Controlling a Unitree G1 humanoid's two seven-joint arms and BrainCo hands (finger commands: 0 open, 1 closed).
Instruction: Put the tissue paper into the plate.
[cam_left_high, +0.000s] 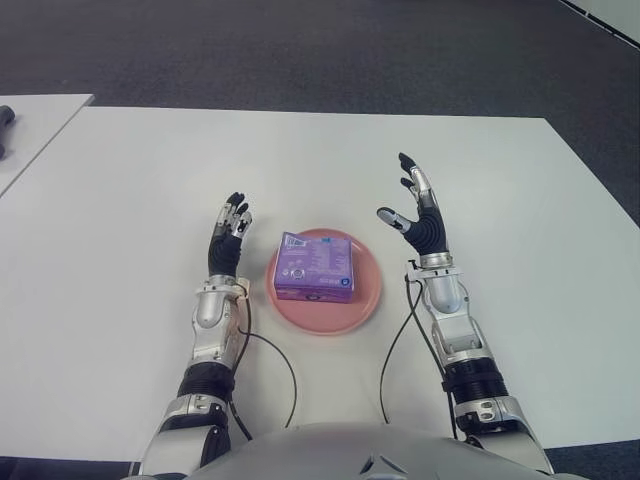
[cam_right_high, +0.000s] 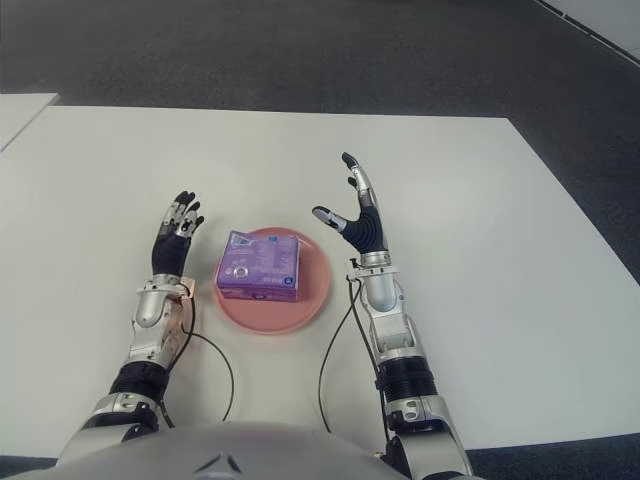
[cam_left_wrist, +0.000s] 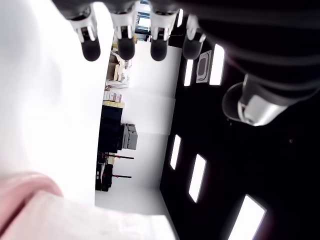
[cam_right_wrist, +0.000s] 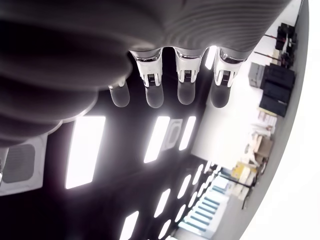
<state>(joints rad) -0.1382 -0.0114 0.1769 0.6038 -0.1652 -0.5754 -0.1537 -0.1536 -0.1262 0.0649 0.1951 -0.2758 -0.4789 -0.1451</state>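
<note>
- The tissue pack (cam_left_high: 315, 266) already lies in the pink plate (cam_left_high: 366, 298), between my two hands, long side running left to right.
- My left hand (cam_left_high: 228, 238) shows just left of the plate, fingers loosely extended, empty.
- My right hand (cam_left_high: 420, 212) is raised right of the plate, fingers spread, empty.
- The pack is purple, flat, boxy, printed on top.

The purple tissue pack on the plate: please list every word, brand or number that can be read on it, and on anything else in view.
Purple tissue pack, lying in the pink plate: it carries white print and a round mark, but all is too small to read.
No other text is visible anywhere.
</note>
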